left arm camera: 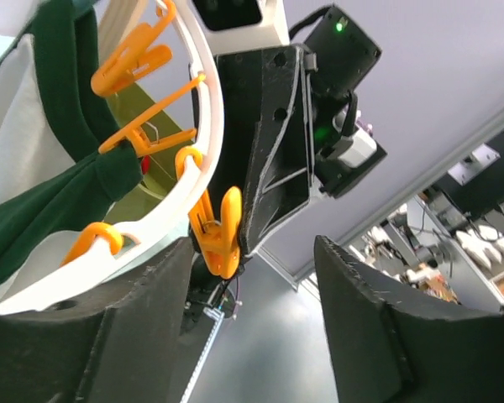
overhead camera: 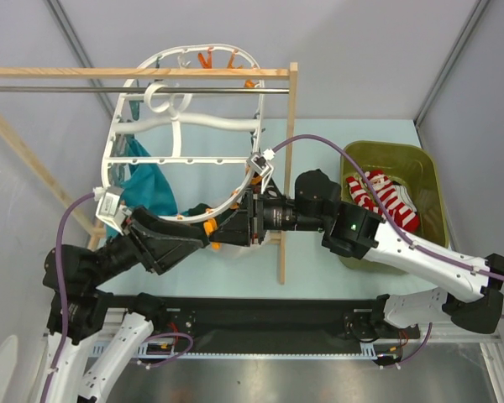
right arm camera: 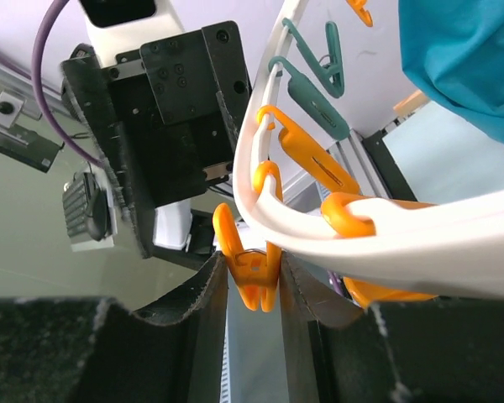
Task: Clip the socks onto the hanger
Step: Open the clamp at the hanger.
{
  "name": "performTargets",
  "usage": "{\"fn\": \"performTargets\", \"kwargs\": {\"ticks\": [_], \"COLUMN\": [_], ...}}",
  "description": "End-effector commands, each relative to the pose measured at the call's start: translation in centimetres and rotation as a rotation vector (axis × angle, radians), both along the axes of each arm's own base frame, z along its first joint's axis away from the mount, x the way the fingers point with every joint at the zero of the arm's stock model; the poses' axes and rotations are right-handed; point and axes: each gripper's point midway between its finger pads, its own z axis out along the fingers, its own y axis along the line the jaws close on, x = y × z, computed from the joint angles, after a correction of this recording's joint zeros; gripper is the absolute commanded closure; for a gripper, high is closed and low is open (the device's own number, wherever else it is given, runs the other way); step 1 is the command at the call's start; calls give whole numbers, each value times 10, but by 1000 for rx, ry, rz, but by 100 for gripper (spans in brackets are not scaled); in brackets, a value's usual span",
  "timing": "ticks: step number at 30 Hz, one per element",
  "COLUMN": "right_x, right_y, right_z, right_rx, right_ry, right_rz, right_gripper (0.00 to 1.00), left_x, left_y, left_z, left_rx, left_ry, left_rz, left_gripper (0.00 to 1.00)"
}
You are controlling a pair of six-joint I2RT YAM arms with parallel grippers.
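My right hand [right arm camera: 252, 262] is pinched narrow on an orange clip [right arm camera: 250, 290] at the near rim of the hanger [overhead camera: 197, 159]. My left hand [left arm camera: 252, 252] is spread wide just beside that clip, gripping nothing. The socks [overhead camera: 385, 200] lie in the green bin [overhead camera: 403, 155], far right on the counter [overhead camera: 336, 134].

Pale table [overhead camera: 378, 130] carries an olive bin [overhead camera: 385, 146] and wooden rack [overhead camera: 291, 109].

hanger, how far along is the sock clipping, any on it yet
Done: no striped sock shows on the hanger; only the teal cloth and a dark green garment hang there. In hand: the right gripper is shut on an orange clip at the frame's rim, the left gripper open beside it, empty. To do: the socks lie in the green bin.
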Motion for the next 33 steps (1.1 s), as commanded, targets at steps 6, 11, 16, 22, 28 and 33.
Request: {"fn": "performTargets", "kwargs": {"ticks": [6, 11, 16, 22, 28, 33], "right_x": [-19, -20, -19, -22, -24, -25], "right_y": [6, 13, 18, 18, 14, 18], "right_z": [31, 33, 27, 25, 28, 28], "right_rx": [152, 169, 154, 149, 151, 156], "right_ry": [36, 45, 53, 46, 33, 33], "right_rz": [113, 130, 137, 156, 160, 179], "right_gripper": [100, 100, 100, 100, 100, 100], "left_x": [2, 7, 7, 17, 25, 29], "left_y": [15, 15, 12, 11, 12, 7], "left_z": [11, -1, 5, -5, -10, -7], "left_rx": [-15, -10, -59, -53, -40, -71], "left_ry": [-22, 57, 73, 125, 159, 162], "left_rz": [122, 137, 112, 129, 159, 134], "left_gripper": [28, 44, 41, 31, 34, 13]}}
